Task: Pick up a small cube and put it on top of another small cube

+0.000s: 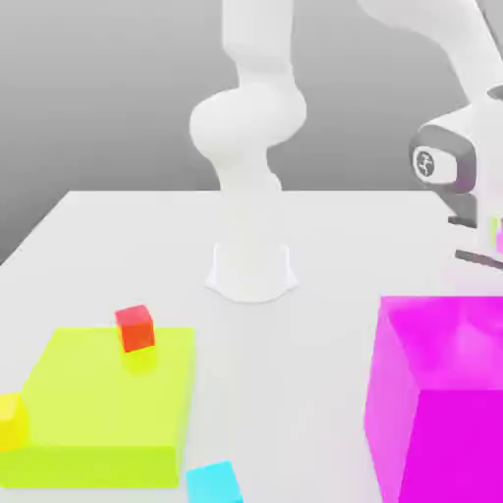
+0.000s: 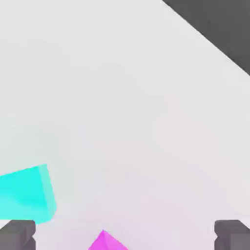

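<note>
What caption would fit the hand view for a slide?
Open gripper above the white table, with a turquoise cube and a magenta corner near its fingertips.

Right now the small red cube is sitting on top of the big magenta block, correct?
Not quite. The small red cube sits on top of the flat yellow-green block, not the big magenta block; the exterior view shows it.

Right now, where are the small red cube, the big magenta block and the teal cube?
small red cube [image 1: 136, 328]: exterior view, its front face.
big magenta block [image 1: 442, 344]: exterior view, its top face.
teal cube [image 2: 24, 194]: hand view, its broad lit face.
</note>
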### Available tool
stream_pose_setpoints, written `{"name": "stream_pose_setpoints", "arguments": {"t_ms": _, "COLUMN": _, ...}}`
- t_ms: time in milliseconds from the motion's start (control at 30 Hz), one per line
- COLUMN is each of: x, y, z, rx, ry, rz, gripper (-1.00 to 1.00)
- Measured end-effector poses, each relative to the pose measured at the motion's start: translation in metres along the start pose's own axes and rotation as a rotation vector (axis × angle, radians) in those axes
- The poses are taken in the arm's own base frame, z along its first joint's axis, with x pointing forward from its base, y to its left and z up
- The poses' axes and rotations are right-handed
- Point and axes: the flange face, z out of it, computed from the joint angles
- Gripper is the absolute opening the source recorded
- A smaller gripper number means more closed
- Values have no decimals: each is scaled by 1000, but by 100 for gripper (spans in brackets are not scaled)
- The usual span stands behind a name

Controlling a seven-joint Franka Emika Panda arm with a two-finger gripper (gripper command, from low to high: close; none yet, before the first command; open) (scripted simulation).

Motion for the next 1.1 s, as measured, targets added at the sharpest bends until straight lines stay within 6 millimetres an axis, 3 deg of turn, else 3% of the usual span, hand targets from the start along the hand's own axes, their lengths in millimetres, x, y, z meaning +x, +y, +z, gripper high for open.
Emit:
{"name": "stream_pose_setpoints", "arguments": {"t_ms": 200, "x": -9, "y": -13, "z": 67, "rx": 14, "ry": -43, "rz": -61, "gripper": 0}}
{"name": "stream_pose_setpoints", "arguments": {"t_ms": 233, "x": -10, "y": -14, "z": 75, "rx": 16, "ry": -43, "rz": -60, "gripper": -100}}
{"name": "stream_pose_setpoints", "arguments": {"t_ms": 467, "x": -10, "y": -14, "z": 77, "rx": 18, "ry": -44, "rz": -61, "gripper": -100}}
{"name": "stream_pose_setpoints", "arguments": {"t_ms": 667, "x": -6, "y": -12, "z": 20, "rx": 14, "ry": -36, "rz": -53, "gripper": -100}}
{"name": "stream_pose_setpoints", "arguments": {"t_ms": 800, "x": 9, "y": 13, "z": -24, "rx": -8, "ry": 70, "rz": 116, "gripper": -100}}
{"name": "stream_pose_setpoints", "arguments": {"t_ms": 1033, "x": 14, "y": 61, "z": -115, "rx": -18, "ry": 278, "rz": 445, "gripper": -100}}
{"name": "stream_pose_setpoints", "arguments": {"t_ms": 1100, "x": -8, "y": 76, "z": -136, "rx": -30, "ry": 300, "rz": 518, "gripper": -100}}
